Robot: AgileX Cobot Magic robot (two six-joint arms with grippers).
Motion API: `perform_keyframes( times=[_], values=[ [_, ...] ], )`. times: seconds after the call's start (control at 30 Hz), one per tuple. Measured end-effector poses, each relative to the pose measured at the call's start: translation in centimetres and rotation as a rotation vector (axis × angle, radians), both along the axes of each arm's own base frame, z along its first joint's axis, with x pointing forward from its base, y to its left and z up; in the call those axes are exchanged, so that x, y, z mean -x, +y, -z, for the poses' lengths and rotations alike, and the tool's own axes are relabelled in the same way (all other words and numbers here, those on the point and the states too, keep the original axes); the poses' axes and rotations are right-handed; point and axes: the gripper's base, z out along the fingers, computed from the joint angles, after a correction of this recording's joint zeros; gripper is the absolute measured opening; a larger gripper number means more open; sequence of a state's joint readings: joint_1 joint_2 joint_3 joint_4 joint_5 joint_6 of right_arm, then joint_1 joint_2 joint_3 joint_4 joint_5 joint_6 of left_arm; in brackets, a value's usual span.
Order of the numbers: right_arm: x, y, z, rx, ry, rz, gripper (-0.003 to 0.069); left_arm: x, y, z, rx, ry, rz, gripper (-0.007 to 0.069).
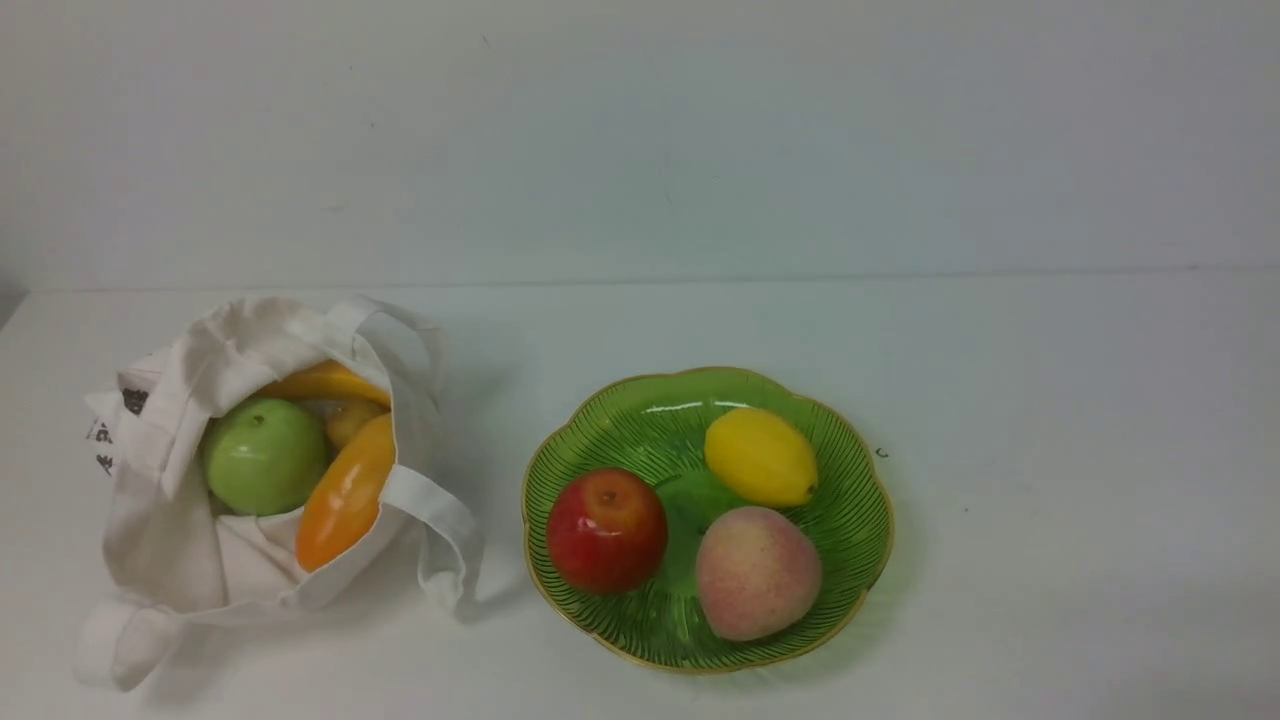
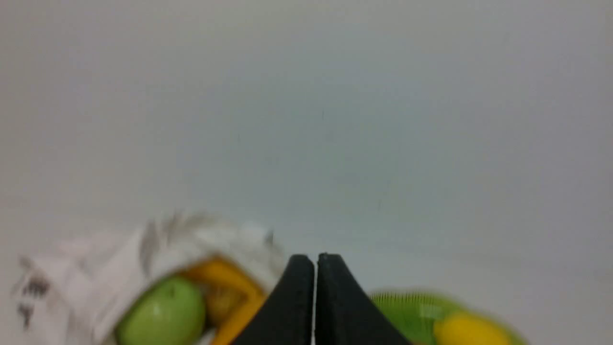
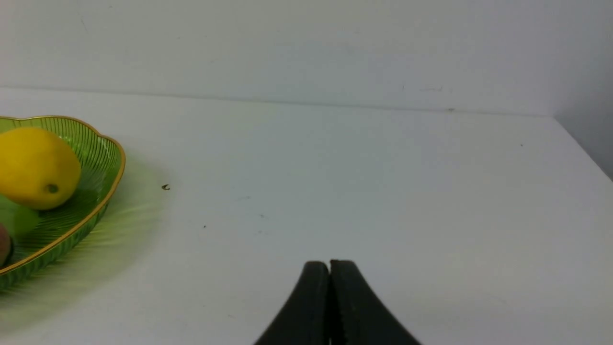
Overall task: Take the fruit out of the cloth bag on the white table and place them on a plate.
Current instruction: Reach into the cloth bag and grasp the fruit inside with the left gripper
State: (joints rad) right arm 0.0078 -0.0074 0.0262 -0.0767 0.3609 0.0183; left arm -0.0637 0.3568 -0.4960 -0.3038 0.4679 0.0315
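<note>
White table (image 1: 1050,450) before a pale wall (image 1: 640,130): cloth bag (image 1: 170,540) on the left, plate (image 1: 640,420) on the right
Slumped open, the bag holds a green apple (image 1: 262,455), an orange mango-like fruit (image 1: 345,495) leaning over its edge, a yellow-orange curved fruit (image 1: 325,380) behind them and a small brownish-yellow fruit (image 1: 350,420) between. On the green plate lie a lemon (image 1: 760,456), a red apple (image 1: 606,530) and a peach (image 1: 757,572), close together. The bag's strap (image 1: 440,520) hangs near the plate's rim without touching it. The left gripper (image 2: 315,268) is clenched and empty, its view blurred; the right gripper (image 3: 329,273) is also clenched on nothing, above bare table beside the plate
</note>
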Motion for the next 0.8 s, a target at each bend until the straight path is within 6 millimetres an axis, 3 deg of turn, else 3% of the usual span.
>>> perform_keyframes(
  times=[0.1,0.2,0.3,0.47,0.6,0.8],
  values=[
    [0.0,0.0,0.0,0.000,0.000,0.000,-0.0014,-3.5,-0.6,0.1,-0.074,0.372,0.071,-0.0008],
    [0.0,0.0,0.0,0.000,0.000,0.000,-0.0014,-7.2,-0.9,0.1,-0.130,0.575,0.105,-0.0008],
    [0.0,0.0,0.0,0.000,0.000,0.000,-0.0014,-10.8,-1.0,0.1,-0.193,0.658,0.136,-0.0008],
    [0.0,0.0,0.0,0.000,0.000,0.000,-0.0014,-16.3,-1.3,1.9,-0.281,0.762,0.209,-0.0008],
    [0.0,0.0,0.0,0.000,0.000,0.000,-0.0014,-20.7,-1.6,5.2,-0.349,0.888,0.297,-0.0008],
    [0.0,0.0,0.0,0.000,-0.001,0.000,-0.0014,-22.8,-1.7,8.5,-0.396,0.961,0.332,-0.0008]
  ],
)
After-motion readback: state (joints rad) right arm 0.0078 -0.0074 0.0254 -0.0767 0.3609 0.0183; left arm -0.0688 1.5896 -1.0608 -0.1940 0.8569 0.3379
